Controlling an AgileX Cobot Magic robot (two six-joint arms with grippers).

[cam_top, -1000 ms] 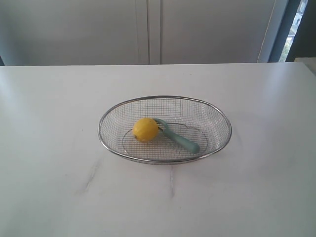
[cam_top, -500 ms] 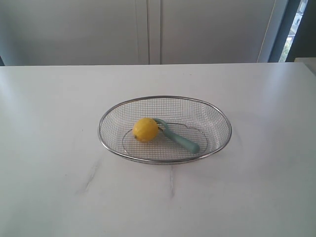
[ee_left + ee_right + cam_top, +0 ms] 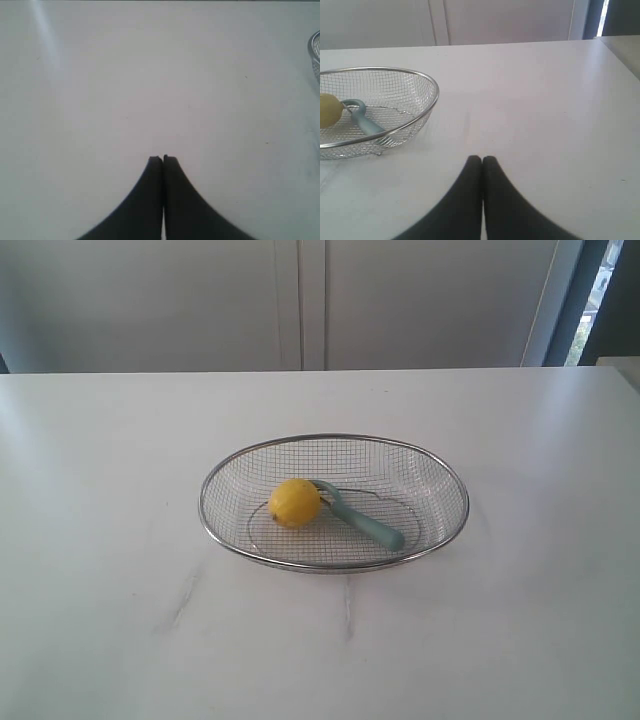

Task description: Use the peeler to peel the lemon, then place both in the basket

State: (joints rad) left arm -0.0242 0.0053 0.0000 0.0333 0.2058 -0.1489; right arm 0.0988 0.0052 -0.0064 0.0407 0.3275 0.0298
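Note:
A yellow lemon [image 3: 295,502] lies inside the wire-mesh basket [image 3: 440,466] at the middle of the white table. The teal-handled peeler [image 3: 368,522] rests in the basket too, its hooked head touching the lemon. The right wrist view catches the basket [image 3: 427,107], the peeler [image 3: 367,125] and an edge of the lemon [image 3: 329,110]. My right gripper [image 3: 482,159] is shut and empty over bare table, apart from the basket. Over bare table as well, my left gripper [image 3: 163,158] is shut and empty; the basket rim [image 3: 314,50] shows at the frame edge. Neither arm appears in the exterior view.
The white table [image 3: 120,490] carries faint grey scuffs [image 3: 185,592] in front of the basket. Pale cabinet doors [image 3: 300,300] stand behind the table's far edge, with a dark window frame [image 3: 600,300] at the back right.

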